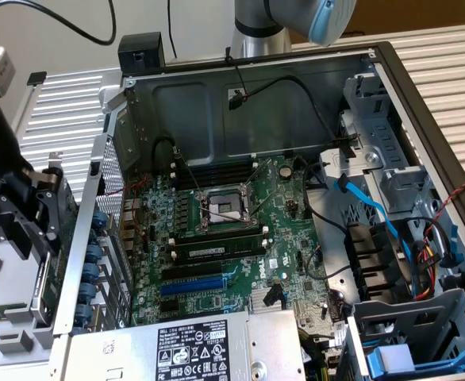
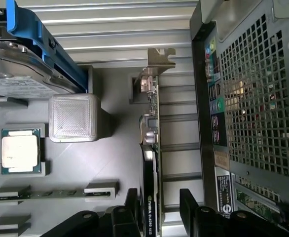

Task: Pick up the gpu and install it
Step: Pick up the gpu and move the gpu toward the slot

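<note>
GPU [image 2: 152,163] status: not yet gripped, not yet lifted, not yet installed.

End effector [image 2: 159,213]: open and holding nothing, with its black fingers [image 2: 134,210] straddling the shroud end of the card, one on each face. Visible gap between the card and the finger on the case side. Other finger close against the shroud; contact not determinable.

Card location: standing on edge in the grey parts tray [image 2: 115,148] on the slatted desk [image 2: 125,29], silver bracket [image 2: 158,57] at the end away from the fingers, just beside the rear panel of the computer case [image 2: 243,98].

Also in the tray: processor [image 2: 19,151], hard drive [image 2: 16,69].

Inside the case, exterior view: motherboard [image 1: 232,230], blue expansion slot [image 1: 191,284] unoccupied.

Judged stage: pre-grasp. Outstanding: grip, lift, transfer, seating.
</note>
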`<control>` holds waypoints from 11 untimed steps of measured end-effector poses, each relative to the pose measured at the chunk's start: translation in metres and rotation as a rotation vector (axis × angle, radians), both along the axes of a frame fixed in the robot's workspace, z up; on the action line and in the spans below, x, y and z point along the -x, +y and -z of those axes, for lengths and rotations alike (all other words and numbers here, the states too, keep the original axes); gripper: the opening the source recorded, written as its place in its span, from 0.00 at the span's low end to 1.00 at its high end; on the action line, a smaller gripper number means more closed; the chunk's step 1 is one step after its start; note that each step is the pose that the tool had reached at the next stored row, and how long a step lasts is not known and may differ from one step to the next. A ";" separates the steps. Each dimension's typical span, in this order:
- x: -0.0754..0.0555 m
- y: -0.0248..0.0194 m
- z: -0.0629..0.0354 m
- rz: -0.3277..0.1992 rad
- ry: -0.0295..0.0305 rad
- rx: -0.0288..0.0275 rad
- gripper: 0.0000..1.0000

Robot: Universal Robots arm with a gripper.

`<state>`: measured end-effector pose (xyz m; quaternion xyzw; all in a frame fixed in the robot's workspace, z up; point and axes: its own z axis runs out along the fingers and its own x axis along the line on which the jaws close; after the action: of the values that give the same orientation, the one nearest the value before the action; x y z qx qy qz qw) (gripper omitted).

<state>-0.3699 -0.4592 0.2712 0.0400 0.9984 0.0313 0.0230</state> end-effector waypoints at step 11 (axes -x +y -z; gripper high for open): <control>0.000 0.0049 0.0014 0.001 -0.0001 0.0009 0.47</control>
<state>-0.3701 -0.4544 0.2698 0.0402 0.9984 0.0309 0.0230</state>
